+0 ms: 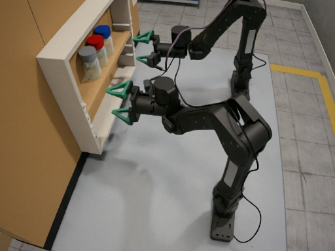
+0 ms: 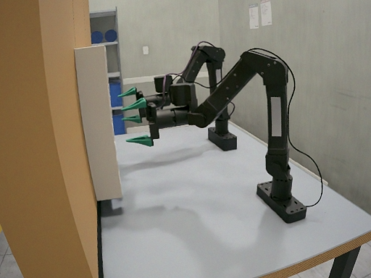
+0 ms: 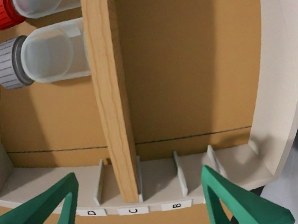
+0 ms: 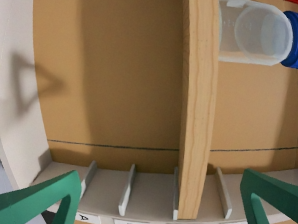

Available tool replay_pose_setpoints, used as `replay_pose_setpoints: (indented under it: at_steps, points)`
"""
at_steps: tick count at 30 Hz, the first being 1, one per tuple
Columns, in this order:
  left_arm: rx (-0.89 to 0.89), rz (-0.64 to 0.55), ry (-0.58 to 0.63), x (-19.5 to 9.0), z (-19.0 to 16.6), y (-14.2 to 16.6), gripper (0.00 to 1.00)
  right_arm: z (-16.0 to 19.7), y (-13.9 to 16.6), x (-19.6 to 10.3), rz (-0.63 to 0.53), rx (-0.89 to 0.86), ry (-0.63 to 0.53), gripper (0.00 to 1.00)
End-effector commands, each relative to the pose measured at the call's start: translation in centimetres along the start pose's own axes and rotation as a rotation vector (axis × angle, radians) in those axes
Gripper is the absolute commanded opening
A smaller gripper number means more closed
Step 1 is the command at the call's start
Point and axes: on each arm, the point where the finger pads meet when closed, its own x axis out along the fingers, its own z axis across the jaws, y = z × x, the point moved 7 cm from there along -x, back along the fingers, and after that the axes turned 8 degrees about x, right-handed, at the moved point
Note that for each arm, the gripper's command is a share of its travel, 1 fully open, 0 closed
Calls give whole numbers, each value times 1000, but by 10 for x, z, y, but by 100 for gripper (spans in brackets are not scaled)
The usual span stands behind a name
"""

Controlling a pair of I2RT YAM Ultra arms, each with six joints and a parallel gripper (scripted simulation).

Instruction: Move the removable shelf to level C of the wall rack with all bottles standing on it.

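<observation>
Pale wooden shelf (image 1: 86, 93) (image 3: 112, 100) (image 4: 200, 100), at C — three translucent capped bottles (image 1: 101, 56) (image 3: 55, 52) (image 4: 257, 32) upright on it; left claw (image 1: 109, 101) (image 2: 124, 124) (image 3: 140, 174), right claw (image 1: 135, 48) (image 2: 120, 107) (image 4: 160, 175) — green-fingered, both wide open.

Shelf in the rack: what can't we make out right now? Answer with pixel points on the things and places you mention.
- Shelf (image 1: 95, 93) (image 3: 112, 100) (image 4: 200, 100), exterior view: hidden by the side of the rack (image 1: 65, 95) (image 2: 96, 119) (image 3: 277, 75) (image 4: 12, 90).
- Tag beyond B, left wrist view: covered by a finger of the left gripper (image 1: 109, 101) (image 2: 124, 124) (image 3: 140, 172).
- Level tags, right wrist view: mostly cut off by the bottom edge.
- Blue-capped bottle (image 1: 108, 44) (image 4: 260, 32), right wrist view: cap cut off by the right edge.
</observation>
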Motion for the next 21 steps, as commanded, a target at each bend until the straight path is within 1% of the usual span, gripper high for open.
replay_pose_setpoints:
  at_steps: [1, 5, 21]
  points:
    - [-40, 7, -40, -10, 14, 2, 100, -19, -5, -9, -10, 20, 68, 100]
    - [-40, 7, -40, -15, 14, 2, 100, -19, -5, -14, -10, 20, 68, 100]
    - [-40, 7, -40, -20, 14, 2, 100, -18, -5, -19, -10, 20, 68, 100]
